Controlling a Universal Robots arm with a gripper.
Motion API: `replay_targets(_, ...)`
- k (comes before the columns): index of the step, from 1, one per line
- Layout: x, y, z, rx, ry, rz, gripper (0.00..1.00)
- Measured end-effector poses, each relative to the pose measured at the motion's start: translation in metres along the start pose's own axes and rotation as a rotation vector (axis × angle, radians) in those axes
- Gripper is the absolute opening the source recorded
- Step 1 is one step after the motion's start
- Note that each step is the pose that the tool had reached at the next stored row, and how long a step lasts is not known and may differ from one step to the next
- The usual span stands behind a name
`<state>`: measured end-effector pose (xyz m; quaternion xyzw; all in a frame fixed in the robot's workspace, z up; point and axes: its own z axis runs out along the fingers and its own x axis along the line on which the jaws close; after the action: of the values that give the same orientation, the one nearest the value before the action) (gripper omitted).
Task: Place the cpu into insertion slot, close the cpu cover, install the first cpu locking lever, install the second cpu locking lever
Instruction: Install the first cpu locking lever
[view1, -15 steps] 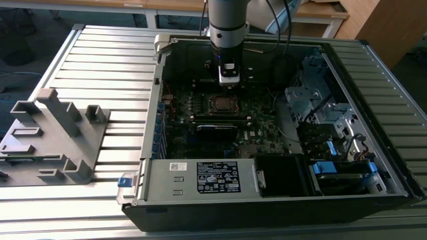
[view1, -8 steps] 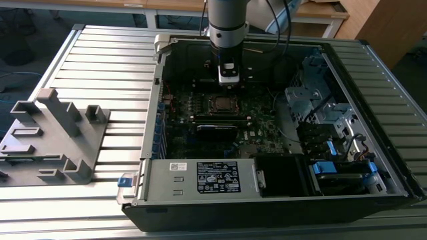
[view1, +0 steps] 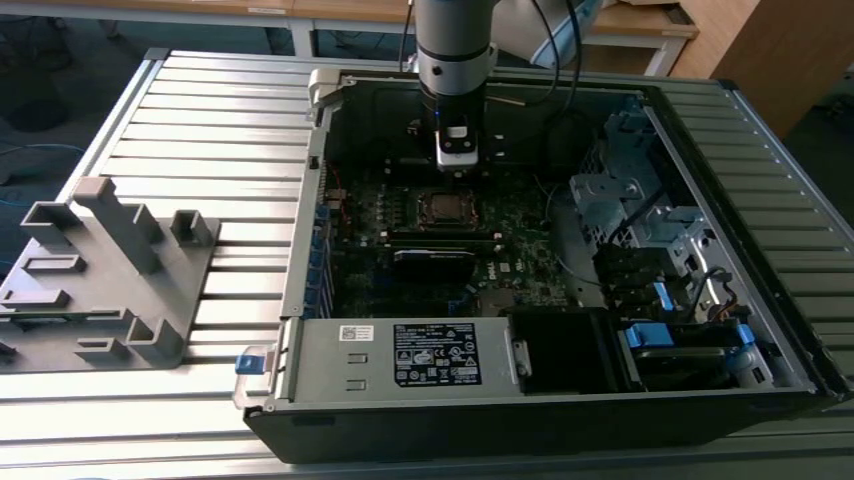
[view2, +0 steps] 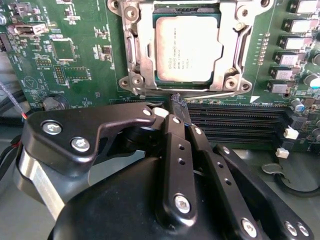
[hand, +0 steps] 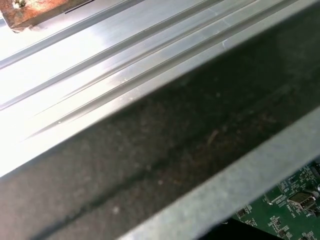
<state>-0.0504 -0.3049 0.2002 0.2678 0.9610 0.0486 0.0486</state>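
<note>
In the second wrist view the cpu (view2: 186, 47), a flat square with a dull silver top, lies in the socket. The cpu cover (view2: 144, 55), a silvery frame with an open window, lies flat around it. A thin wire lever (view2: 215, 93) runs along the socket edge nearest my gripper. My gripper (view2: 179, 102) is shut, its black fingers (view2: 172, 140) pressed together with the tips right at that lever; whether they clamp it I cannot tell. In the exterior view the gripper (view1: 457, 172) hangs inside the open case just beyond the socket and cpu (view1: 441, 207).
The motherboard sits in an open computer case (view1: 534, 400) on a slatted metal table (view1: 200, 130). Memory slots (view2: 235, 125) lie beside the socket, under my fingers. A grey fixture (view1: 107, 270) stands at the exterior view's left. Drive cages and cables (view1: 641, 230) fill the right. The case wall (hand: 165, 150) is close to the wrist.
</note>
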Motion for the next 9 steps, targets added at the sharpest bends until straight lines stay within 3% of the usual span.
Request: replay_targets(9,-0.0001,0.0,0.0002,-0.0023,0.0012,0.0,0.11)
